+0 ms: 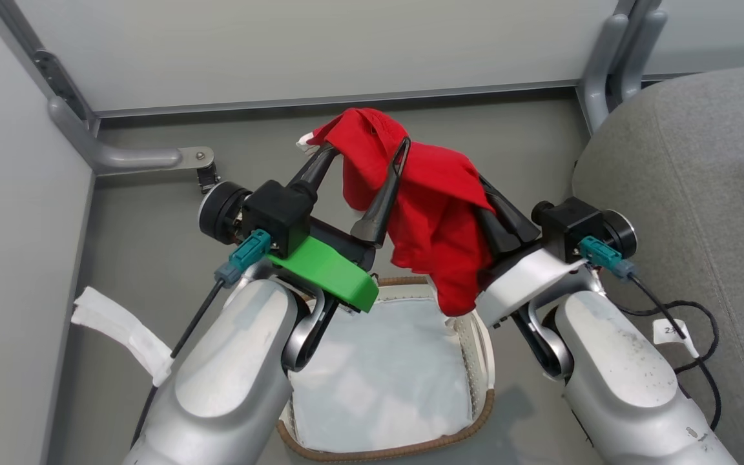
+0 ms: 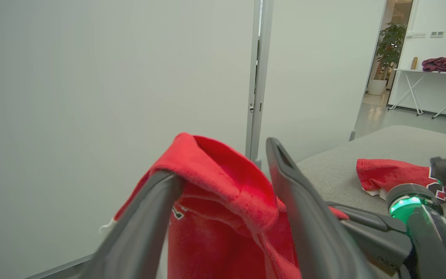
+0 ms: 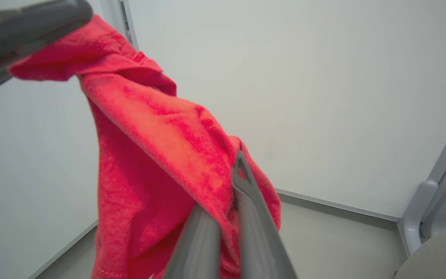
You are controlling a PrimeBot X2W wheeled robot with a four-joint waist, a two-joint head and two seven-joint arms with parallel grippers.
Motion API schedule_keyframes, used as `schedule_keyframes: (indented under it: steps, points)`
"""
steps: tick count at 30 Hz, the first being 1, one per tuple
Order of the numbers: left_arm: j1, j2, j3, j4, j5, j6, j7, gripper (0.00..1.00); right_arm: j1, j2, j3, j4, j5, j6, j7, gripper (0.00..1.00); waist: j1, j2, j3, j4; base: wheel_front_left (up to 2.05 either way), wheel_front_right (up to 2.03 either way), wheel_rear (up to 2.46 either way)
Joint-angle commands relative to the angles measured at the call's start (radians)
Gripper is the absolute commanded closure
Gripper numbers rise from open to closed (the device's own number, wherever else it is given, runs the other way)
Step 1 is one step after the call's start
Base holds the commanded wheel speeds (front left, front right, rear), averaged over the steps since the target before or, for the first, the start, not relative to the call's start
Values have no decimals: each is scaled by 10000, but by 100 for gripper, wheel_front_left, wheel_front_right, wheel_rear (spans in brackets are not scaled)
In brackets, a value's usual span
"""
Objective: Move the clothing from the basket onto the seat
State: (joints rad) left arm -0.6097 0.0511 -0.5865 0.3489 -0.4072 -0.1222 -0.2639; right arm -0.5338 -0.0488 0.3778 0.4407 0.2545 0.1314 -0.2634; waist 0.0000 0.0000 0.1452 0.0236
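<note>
A red shirt hangs in the air above the basket, held up between my two grippers. My left gripper is open, its fingers spread wide, and the cloth is draped over its far finger. My right gripper is shut on a fold of the shirt; in the head view the cloth covers its fingers. Inside the basket lies its white liner. The grey seat is on the right, and on it lies the red jersey with white trim.
White partition walls with grey metal legs close off the back and left. A white cloth strip hangs by my left forearm. Black cables trail over the seat's front. In the distance a white table carries dark red cloth.
</note>
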Motion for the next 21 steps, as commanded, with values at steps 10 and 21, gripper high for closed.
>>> schedule_keyframes:
  steps: [10, 21]
  points:
    - [752, 325, 220, 523, 789, -90, -7, 0, 778, -40, -1730, -1459, -192, -15, -18, 100, 0, 0, 338, -1974, 0, 0, 0]
    - [1383, 499, 277, 400, 1027, -98, -7, 0, 1331, -34, -2288, -2370, 147, -15, -17, 100, 0, 0, 504, -4367, 0, 0, 0]
